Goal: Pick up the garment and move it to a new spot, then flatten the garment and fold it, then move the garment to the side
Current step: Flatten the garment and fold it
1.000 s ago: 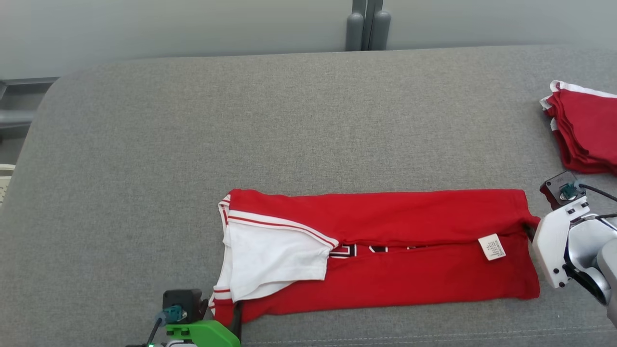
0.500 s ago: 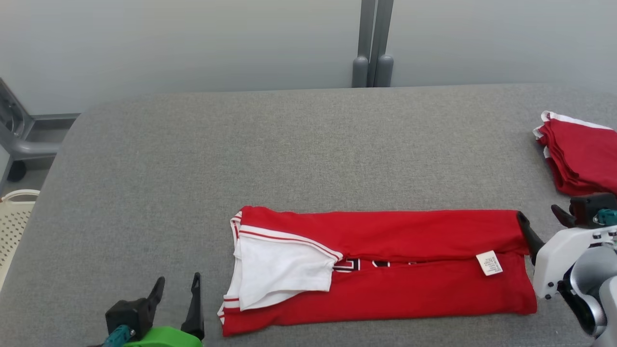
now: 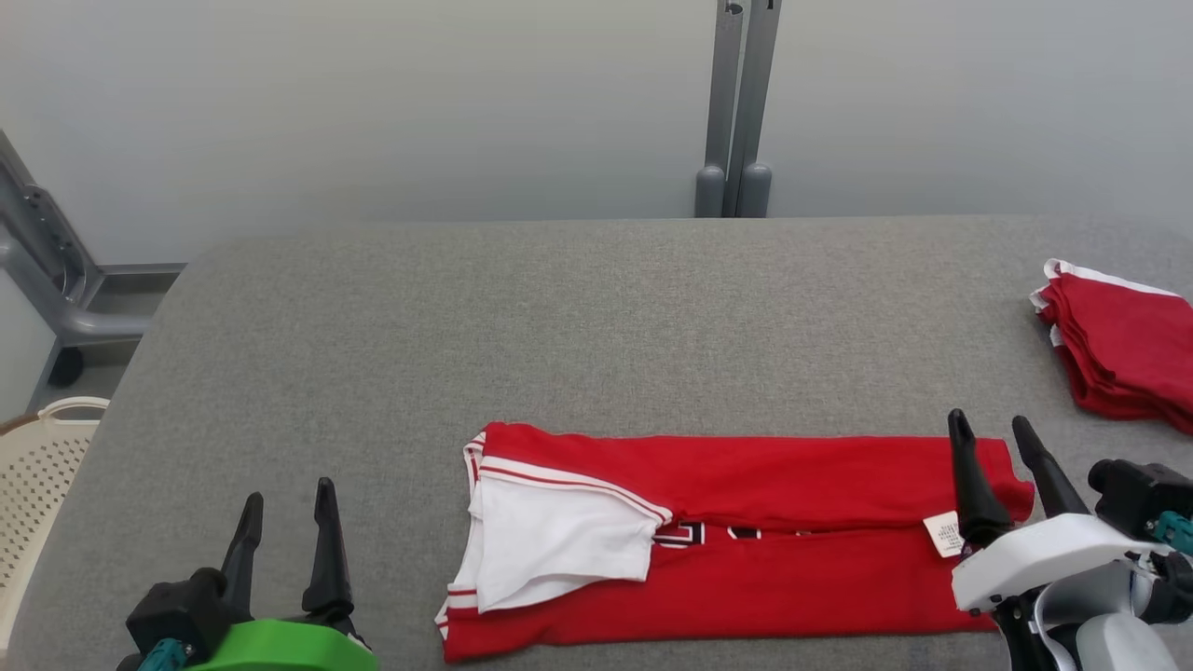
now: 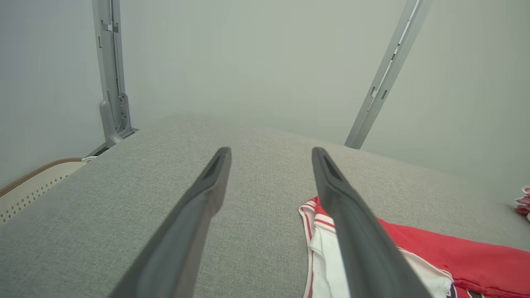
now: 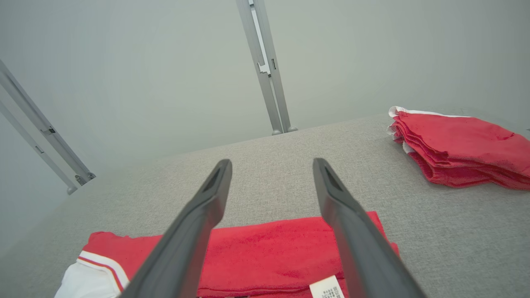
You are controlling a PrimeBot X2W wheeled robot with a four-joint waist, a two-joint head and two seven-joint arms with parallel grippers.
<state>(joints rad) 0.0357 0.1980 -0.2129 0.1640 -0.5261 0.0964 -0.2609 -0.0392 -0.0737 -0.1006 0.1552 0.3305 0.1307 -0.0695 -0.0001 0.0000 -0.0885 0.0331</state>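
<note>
1. A pale grey wall [image 3: 373, 93] backs the room, with a twin metal post [image 3: 736, 112] against it.
2. The grey fabric surface [image 3: 559, 317] spreads wide.
3. The garment [image 3: 746, 578], red with a white sleeve, lies folded lengthwise near the front edge.
4. A folded red stack [image 3: 1118, 354] sits far right.
5. A cream basket [image 3: 37, 466] stands off the left edge.
6. The left gripper [image 3: 288, 492] is left of the garment and the right gripper [image 3: 988, 418] over its right end, both with fingers spread and holding nothing.

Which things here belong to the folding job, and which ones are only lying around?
For the job:
- garment, folded into a long strip on the table
- left gripper, open, left of it
- right gripper, open, at its right end

Lying about:
- stack of folded red clothes, far right
- basket, off the table's left side
- posts behind
</note>
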